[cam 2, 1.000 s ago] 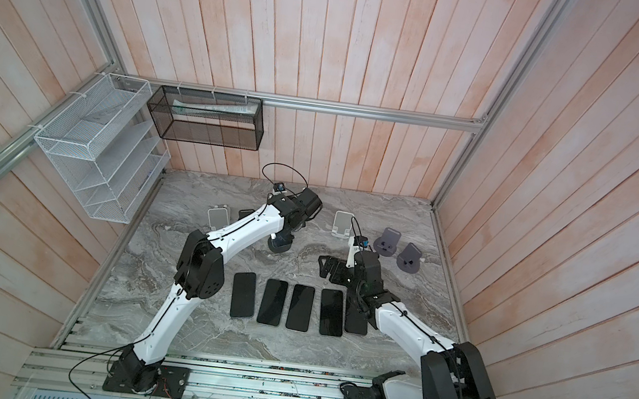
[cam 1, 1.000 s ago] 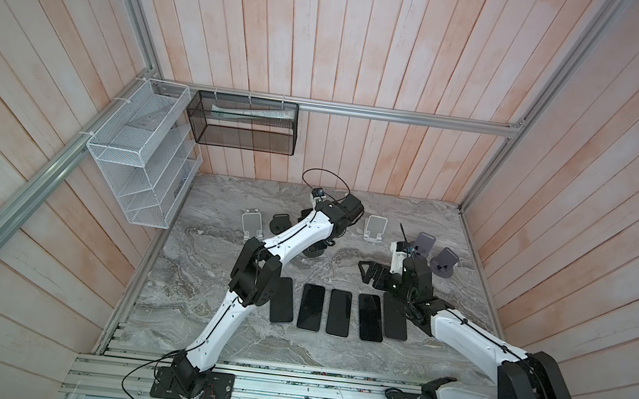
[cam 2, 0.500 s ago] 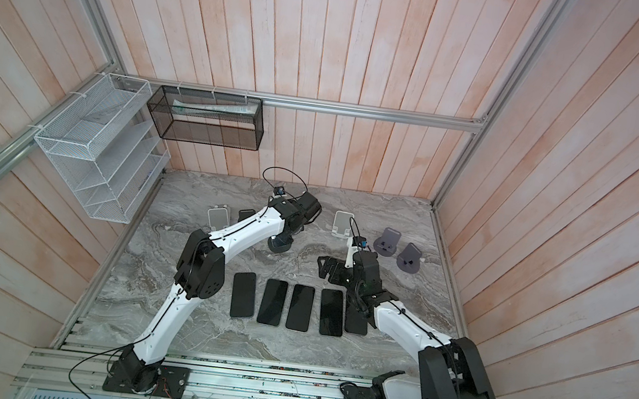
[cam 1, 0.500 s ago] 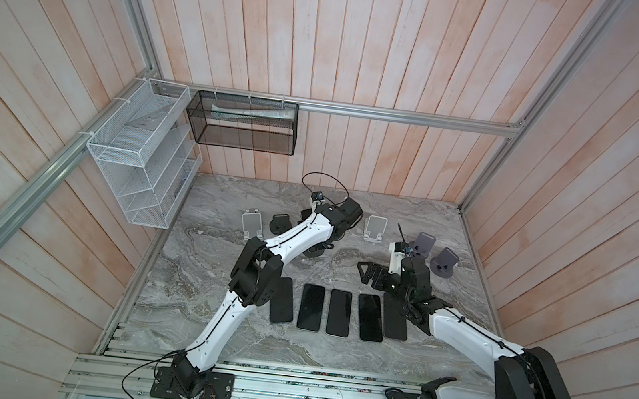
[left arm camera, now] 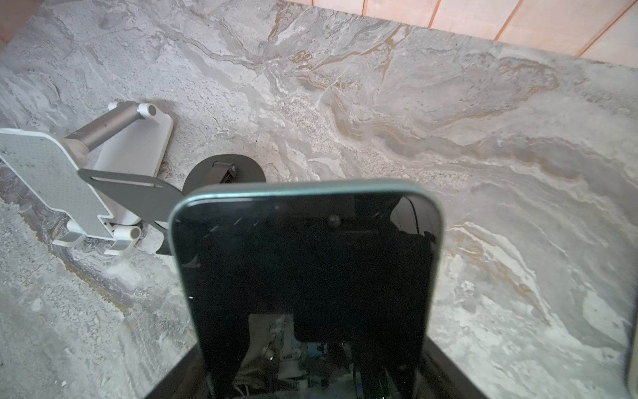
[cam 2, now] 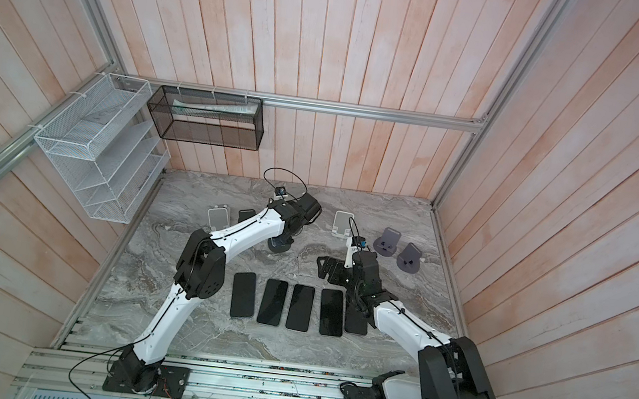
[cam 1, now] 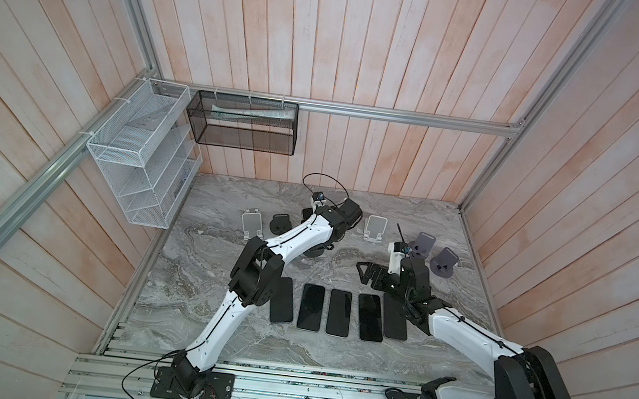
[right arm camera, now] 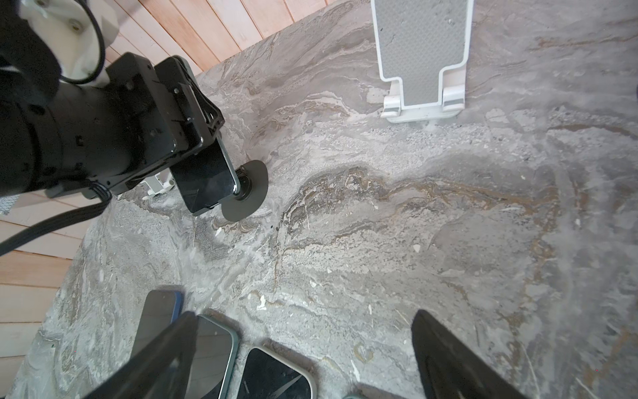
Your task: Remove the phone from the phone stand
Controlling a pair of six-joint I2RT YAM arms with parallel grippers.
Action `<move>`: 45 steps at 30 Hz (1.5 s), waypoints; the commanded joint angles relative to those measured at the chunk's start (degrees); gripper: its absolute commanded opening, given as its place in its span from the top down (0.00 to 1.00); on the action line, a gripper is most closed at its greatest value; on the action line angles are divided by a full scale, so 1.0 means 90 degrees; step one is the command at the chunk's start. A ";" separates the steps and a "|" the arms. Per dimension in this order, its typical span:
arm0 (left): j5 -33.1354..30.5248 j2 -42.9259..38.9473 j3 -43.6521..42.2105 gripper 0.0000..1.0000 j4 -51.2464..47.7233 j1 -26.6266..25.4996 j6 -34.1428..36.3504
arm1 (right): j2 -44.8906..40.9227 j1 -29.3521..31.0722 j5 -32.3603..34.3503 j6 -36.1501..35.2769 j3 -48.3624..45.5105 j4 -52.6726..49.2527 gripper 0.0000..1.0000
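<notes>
A dark phone (left arm camera: 303,259) with a pale green rim leans on a black round-based phone stand (right arm camera: 252,193) near the middle back of the table. My left gripper (left arm camera: 310,362) is shut on the phone, a finger (left arm camera: 172,376) against each long edge. The right wrist view shows my left gripper (right arm camera: 203,138) clasping the phone (right arm camera: 207,179), whose lower end still sits at the stand's lip. In both top views the left arm hides the phone; only the stand's base (cam 1: 315,252) (cam 2: 280,245) shows. My right gripper (right arm camera: 303,317) (cam 1: 368,274) is open and empty, low over the table.
Several phones (cam 1: 338,312) lie face up in a row at the front. Empty stands line the back: a white one (cam 1: 252,223), a black one (cam 1: 279,222), another white one (cam 1: 374,229) and two grey-purple ones (cam 1: 423,243). Wire baskets (cam 1: 139,151) hang on the left wall.
My left gripper's fingers have come together from wide open onto the phone's edges. Its arm has hardly moved. The right arm has shifted only slightly.
</notes>
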 commanded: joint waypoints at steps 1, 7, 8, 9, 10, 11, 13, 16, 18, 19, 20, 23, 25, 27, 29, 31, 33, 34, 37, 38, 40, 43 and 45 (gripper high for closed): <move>-0.0040 -0.0128 -0.0348 0.25 0.0083 0.0011 0.0157 | -0.0053 0.0045 -0.0095 -0.0028 0.0032 0.0085 0.03; -0.0144 -0.0465 -0.0884 0.31 0.0395 -0.0018 0.0186 | -0.0021 0.0044 -0.0095 -0.0018 0.0037 0.0104 0.03; -0.0181 -0.0516 -0.0939 0.32 0.0429 -0.0024 0.0203 | -0.0026 0.0042 -0.0085 -0.0018 0.0027 0.0104 0.03; -0.0224 -0.0584 -0.1017 0.33 0.0492 -0.0044 0.0232 | -0.0025 0.0043 -0.0086 -0.0018 0.0028 0.0105 0.03; -0.0256 -0.0648 -0.1106 0.33 0.0577 -0.0058 0.0293 | -0.0026 0.0043 -0.0085 -0.0018 0.0023 0.0111 0.03; -0.0265 -0.0721 -0.1199 0.33 0.0714 -0.0072 0.0411 | -0.0021 0.0042 -0.0086 -0.0018 0.0024 0.0121 0.03; -0.0321 -0.0860 -0.1433 0.33 0.1009 -0.0102 0.0672 | -0.0035 0.0061 -0.0083 -0.0008 -0.0022 0.0176 0.03; -0.0393 -0.1045 -0.1692 0.33 0.1264 -0.0127 0.0884 | -0.0035 0.0091 -0.0048 -0.0003 -0.0045 0.0233 0.03; -0.0406 -0.1179 -0.1884 0.34 0.1478 -0.0146 0.1031 | -0.0026 0.0099 -0.0021 -0.0008 -0.0045 0.0240 0.04; -0.0390 -0.1276 -0.2006 0.34 0.1623 -0.0156 0.1127 | -0.0017 0.0113 -0.0026 -0.0008 -0.0044 0.0251 0.04; -0.0350 -0.1361 -0.2107 0.34 0.1761 -0.0165 0.1227 | -0.0009 0.0120 -0.0021 -0.0008 -0.0044 0.0260 0.04; -0.0103 -0.1605 -0.2383 0.35 0.2230 -0.0194 0.1653 | 0.0021 0.0131 -0.0012 -0.0018 -0.0048 0.0256 0.04; 0.0001 -0.1697 -0.2439 0.35 0.2382 -0.0198 0.1858 | 0.0006 0.0136 0.0025 -0.0018 -0.0048 0.0265 0.04; -0.0012 -0.1757 -0.2411 0.35 0.2388 -0.0201 0.1936 | -0.0042 0.0150 0.0054 -0.0018 -0.0074 0.0294 0.04; 0.0015 -0.1829 -0.2414 0.35 0.2443 -0.0203 0.2030 | -0.0098 0.0153 0.0115 -0.0018 -0.0099 0.0300 0.04; 0.0055 -0.1908 -0.2421 0.36 0.2517 -0.0205 0.2117 | -0.0148 0.0154 0.0151 -0.0028 -0.0130 0.0318 0.04; 0.0090 -0.1974 -0.2415 0.36 0.2553 -0.0205 0.2170 | -0.0162 0.0152 0.0169 -0.0028 -0.0136 0.0330 0.04; 0.0096 -0.2000 -0.2418 0.36 0.2573 -0.0205 0.2183 | -0.0158 0.0158 0.0169 -0.0023 -0.0136 0.0336 0.04; 0.0096 -0.2041 -0.2396 0.36 0.2607 -0.0205 0.2246 | -0.0148 0.0158 0.0160 -0.0018 -0.0139 0.0348 0.04; 0.0096 -0.2063 -0.2383 0.37 0.2605 -0.0205 0.2263 | -0.0153 0.0149 0.0164 -0.0018 -0.0138 0.0348 0.04; 0.0096 -0.2108 -0.2344 0.36 0.2600 -0.0205 0.2312 | -0.0170 0.0152 0.0179 -0.0018 -0.0141 0.0348 0.04; 0.0088 -0.2263 -0.2278 0.36 0.2522 -0.0205 0.2382 | -0.0197 0.0154 0.0187 -0.0018 -0.0152 0.0348 0.04; 0.0066 -0.2447 -0.2367 0.36 0.2470 -0.0205 0.2401 | -0.0209 0.0151 0.0188 -0.0018 -0.0151 0.0348 0.04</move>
